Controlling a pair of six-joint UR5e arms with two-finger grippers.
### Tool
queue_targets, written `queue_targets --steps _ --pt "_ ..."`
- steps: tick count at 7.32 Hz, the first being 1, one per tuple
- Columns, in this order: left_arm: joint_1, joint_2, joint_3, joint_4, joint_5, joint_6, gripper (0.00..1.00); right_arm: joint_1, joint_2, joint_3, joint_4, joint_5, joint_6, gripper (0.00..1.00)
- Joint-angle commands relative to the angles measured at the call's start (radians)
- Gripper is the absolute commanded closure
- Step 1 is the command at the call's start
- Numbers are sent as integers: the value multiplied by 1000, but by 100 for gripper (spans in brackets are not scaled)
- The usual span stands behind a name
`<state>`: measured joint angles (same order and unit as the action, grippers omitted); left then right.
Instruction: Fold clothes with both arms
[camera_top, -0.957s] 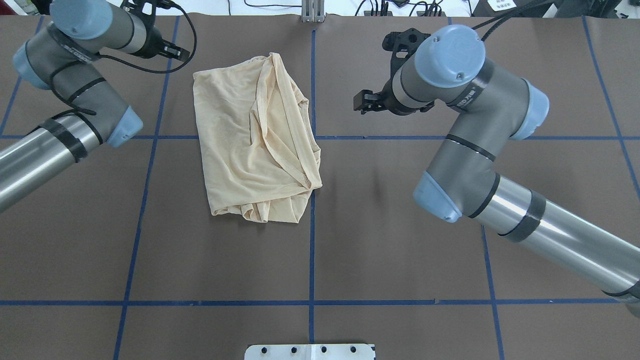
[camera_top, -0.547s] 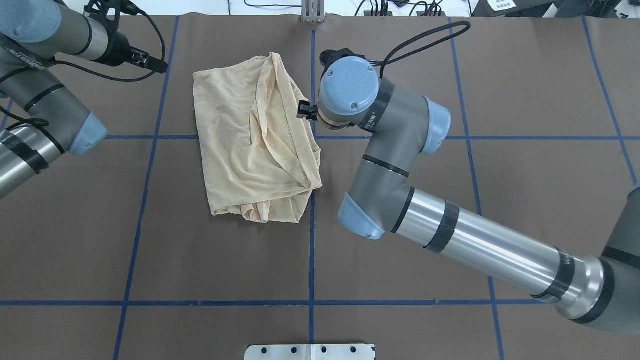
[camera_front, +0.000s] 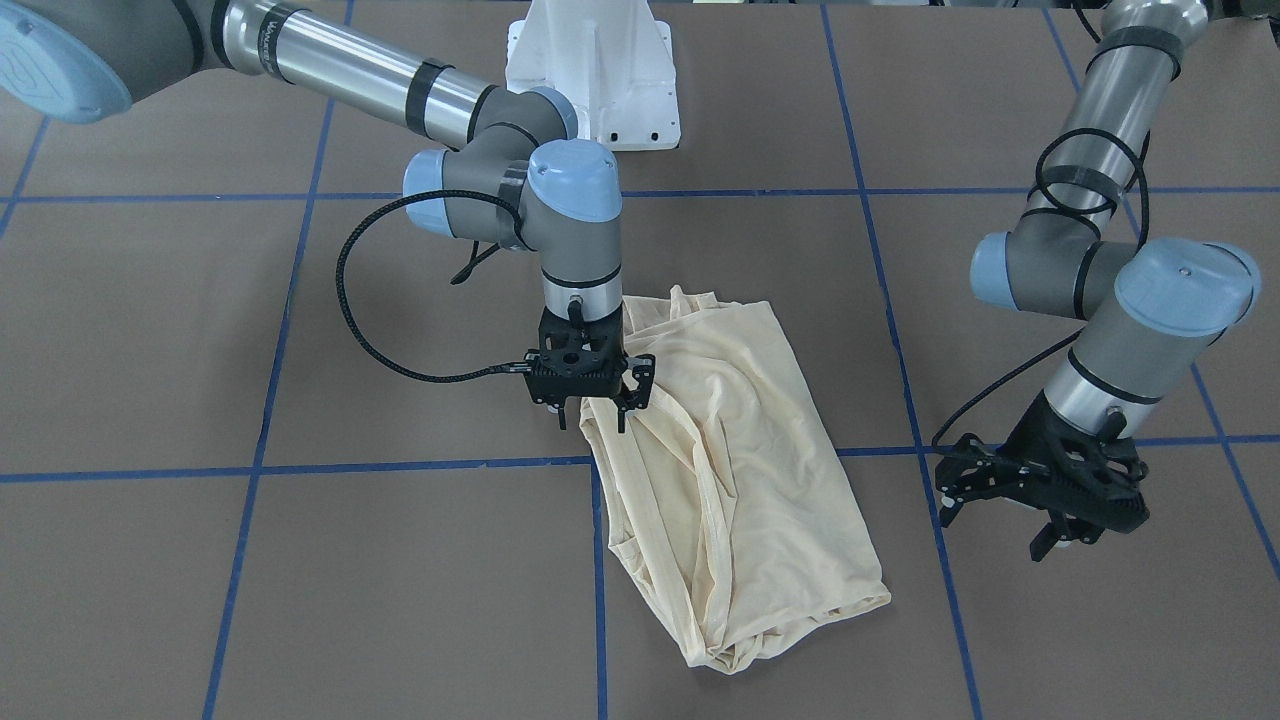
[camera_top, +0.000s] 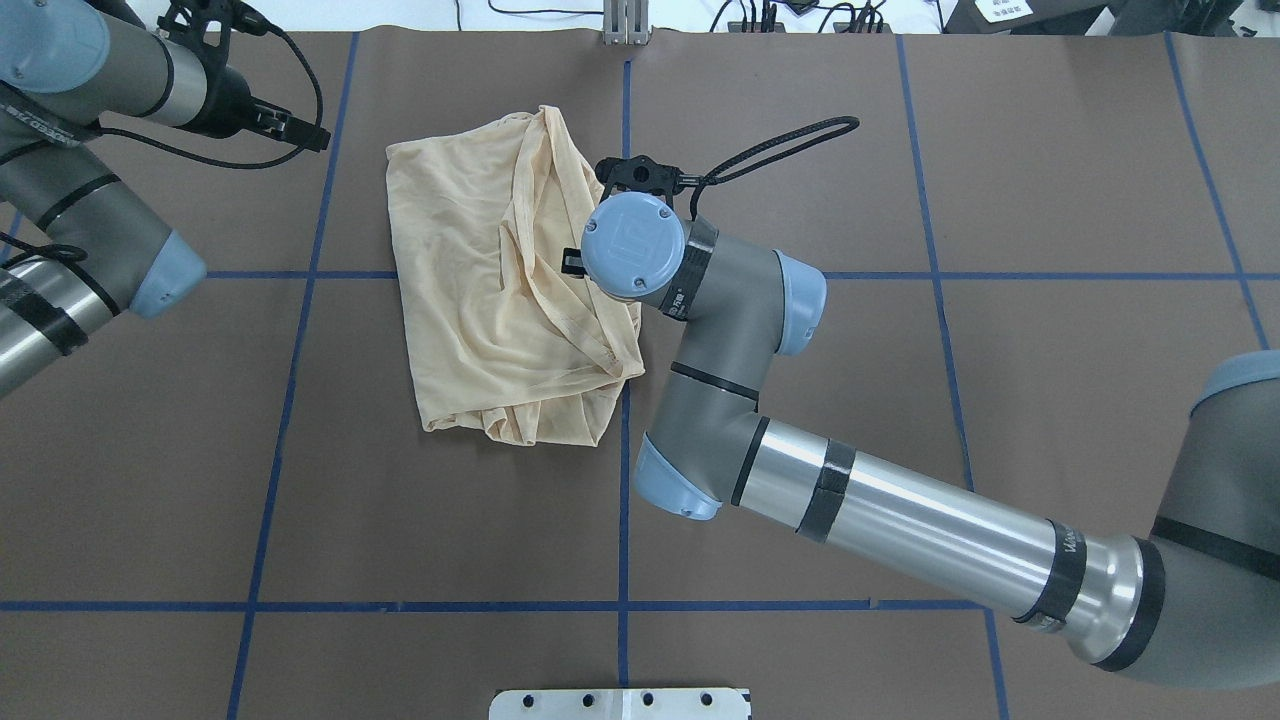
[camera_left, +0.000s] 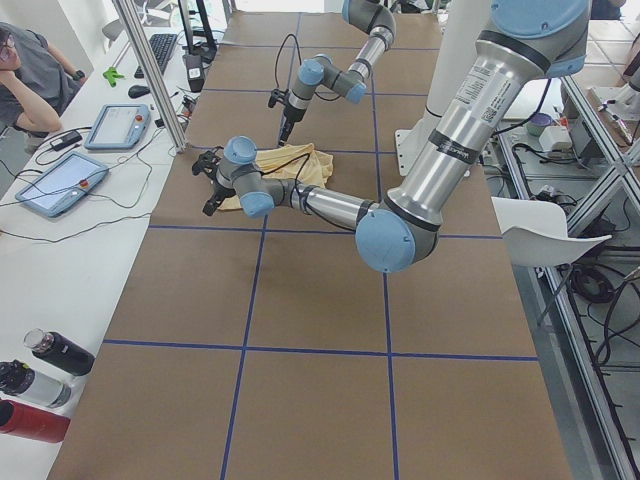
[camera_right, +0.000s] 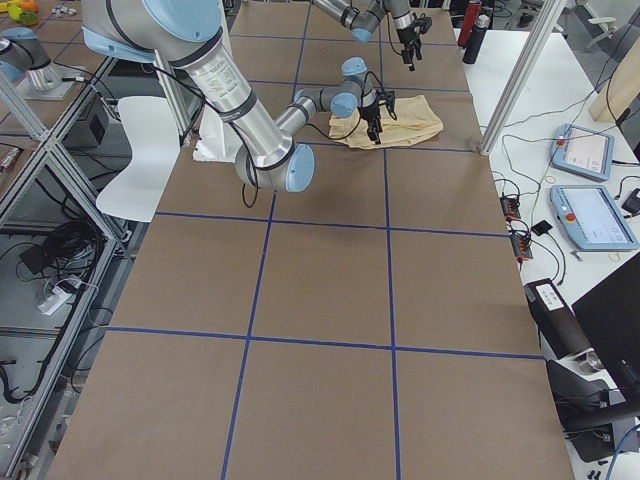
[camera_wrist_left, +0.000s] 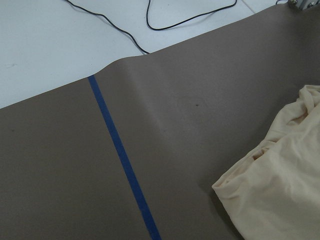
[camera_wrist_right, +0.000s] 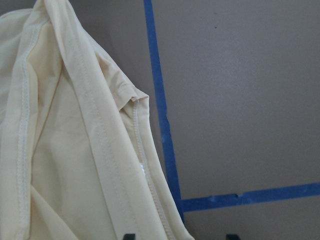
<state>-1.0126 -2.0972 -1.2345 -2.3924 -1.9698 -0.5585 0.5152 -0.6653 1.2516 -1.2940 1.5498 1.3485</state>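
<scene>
As right gripper (camera_front: 592, 412) points down, over T-shirt (camera_front: 745, 480)

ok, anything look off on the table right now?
Only the cream T-shirt: it is a wrinkled, lopsided bundle lying skewed to the blue tape grid, with stitched hems bunched along the edge under the right gripper. No damage or spills visible.

Brown tabletop (camera_top: 450, 520), blue tape gridlines (camera_top: 400, 606)
</scene>
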Motion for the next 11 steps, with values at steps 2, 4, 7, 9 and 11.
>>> queue_targets --steps 2,4,7,9,11 --pt "0 0 0 -1 3 -3 0 -20 -1 -18 2 -5 -2 42" --pt "0 0 0 -1 3 -3 0 -26 -4 -18 2 -5 -3 49" --pt "2 0 1 -1 3 -3 0 -34 -7 -18 2 -5 -3 74" --pt "3 0 1 -1 3 -3 0 -34 -11 -17 2 -5 -21 100" --pt "5 0 1 -1 3 -4 0 -31 -36 17 2 -4 -58 100"
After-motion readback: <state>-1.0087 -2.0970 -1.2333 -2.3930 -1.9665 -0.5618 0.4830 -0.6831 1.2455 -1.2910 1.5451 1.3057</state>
